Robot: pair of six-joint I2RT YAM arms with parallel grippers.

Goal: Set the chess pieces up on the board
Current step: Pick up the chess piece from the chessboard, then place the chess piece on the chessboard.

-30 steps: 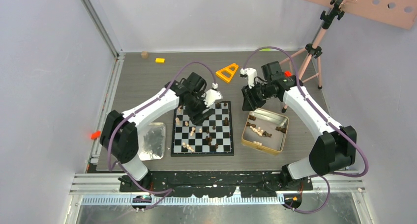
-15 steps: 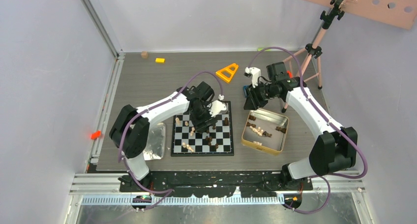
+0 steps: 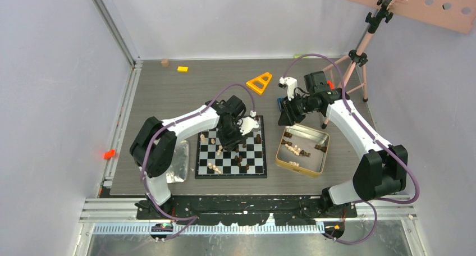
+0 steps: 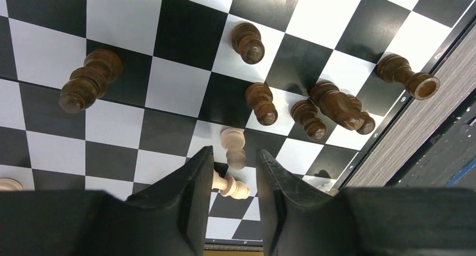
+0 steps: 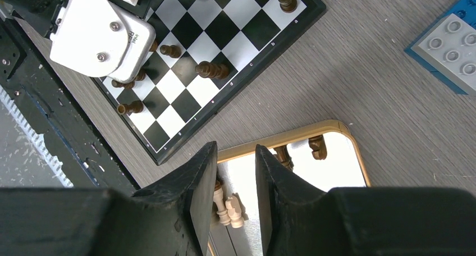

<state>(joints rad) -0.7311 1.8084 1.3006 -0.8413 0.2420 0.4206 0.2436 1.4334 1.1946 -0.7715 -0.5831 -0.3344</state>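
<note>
The left gripper (image 4: 234, 155) has its fingers narrowly apart around a lying tan piece (image 4: 227, 185) on the board (image 4: 123, 20); whether they pinch it, I cannot tell. The right gripper (image 5: 236, 149), fingers slightly spread, hovers over the tin (image 5: 292, 133).

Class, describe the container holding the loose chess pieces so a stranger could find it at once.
Start from the black-and-white chessboard in the middle of the grey table. The gold-rimmed square tin lies just to its right, holding loose light and dark pieces. Unlike the silver tray on the board's left, its rim is gold.
</note>
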